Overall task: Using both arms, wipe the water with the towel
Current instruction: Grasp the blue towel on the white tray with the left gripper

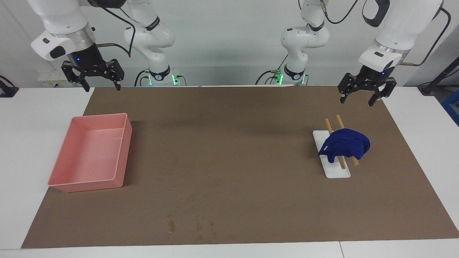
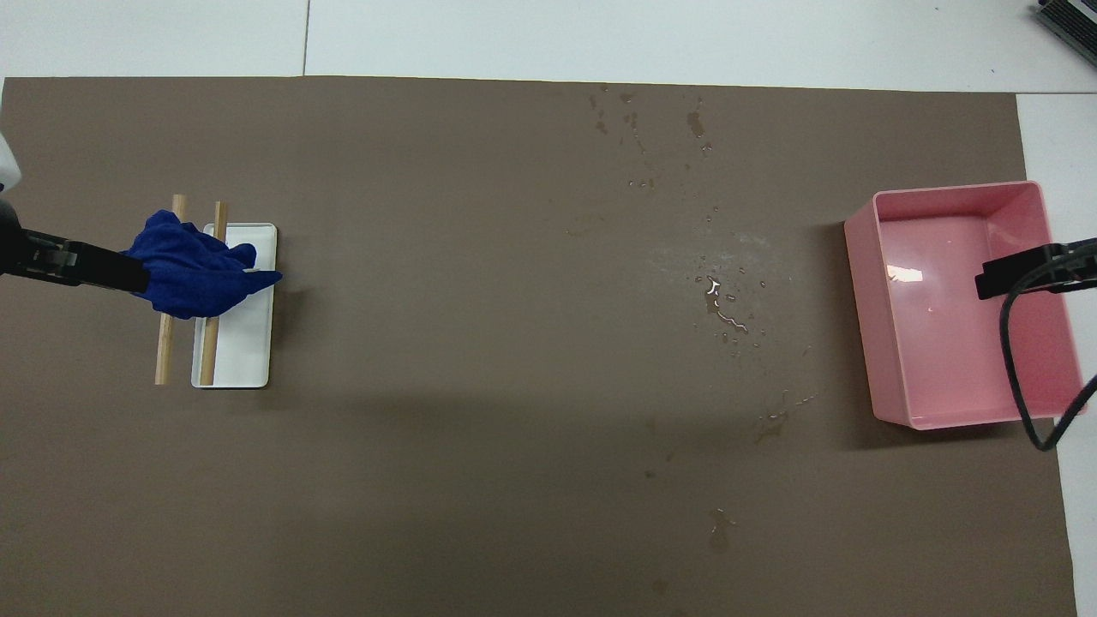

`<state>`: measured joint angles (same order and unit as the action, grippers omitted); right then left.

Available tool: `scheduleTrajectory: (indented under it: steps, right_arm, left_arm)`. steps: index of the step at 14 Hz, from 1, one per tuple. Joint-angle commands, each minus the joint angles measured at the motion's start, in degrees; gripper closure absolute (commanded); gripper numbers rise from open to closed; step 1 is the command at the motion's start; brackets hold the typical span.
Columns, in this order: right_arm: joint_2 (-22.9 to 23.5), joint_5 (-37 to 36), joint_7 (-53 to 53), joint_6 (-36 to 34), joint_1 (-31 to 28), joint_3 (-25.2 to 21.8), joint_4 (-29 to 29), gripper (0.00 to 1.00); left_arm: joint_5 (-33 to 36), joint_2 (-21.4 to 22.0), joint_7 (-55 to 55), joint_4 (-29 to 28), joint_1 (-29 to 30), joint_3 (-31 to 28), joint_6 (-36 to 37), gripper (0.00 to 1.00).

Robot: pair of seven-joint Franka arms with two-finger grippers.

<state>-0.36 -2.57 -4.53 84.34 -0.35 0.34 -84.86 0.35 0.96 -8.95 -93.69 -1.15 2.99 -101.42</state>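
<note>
Both black open-frame grippers, left (image 1: 366, 93) and right (image 1: 92, 77), hang with fingers apart, the crumpled blue cloth towel (image 1: 345, 145) seemingly draped across two wooden sticks (image 1: 334, 123) below the left fingers for easy pinching.

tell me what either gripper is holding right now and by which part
Nothing is held: the left gripper and right gripper are open in the air; the crumpled dark blue cloth towel lies untouched.

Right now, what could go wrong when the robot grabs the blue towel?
1. The crumpled dark blue towel lies draped over two thin wooden sticks, one on a small white tray and one beside it; lifting the towel may drag the sticks along.
2. The water specks are faint on the brown mat, so wiping might miss some.
</note>
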Motion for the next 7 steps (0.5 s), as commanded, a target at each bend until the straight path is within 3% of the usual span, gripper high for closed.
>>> scheduleTrajectory:
  steps: [1, 4, 7]
  right_arm:
    - [0.1, 0.2, -0.8, -0.8, -0.4, 0.4, 0.2, 0.00]
    - [-0.2, 4.5, 2.6, -0.4, -0.5, 0.4, -0.4, 0.00]
    - [-0.9, 8.9, 10.2, 1.7, -0.4, 0.4, -2.1, 0.00]
  left_arm:
    - [3.6, -2.3, 1.2, -2.4, 0.5, -0.2, -6.9, 0.00]
    - [7.6, -3.5, 14.8, -9.7, 0.4, -0.2, -13.4, 0.00]
    - [13.6, -3.7, 18.4, -16.1, 0.1, -0.2, -19.3, 0.00]
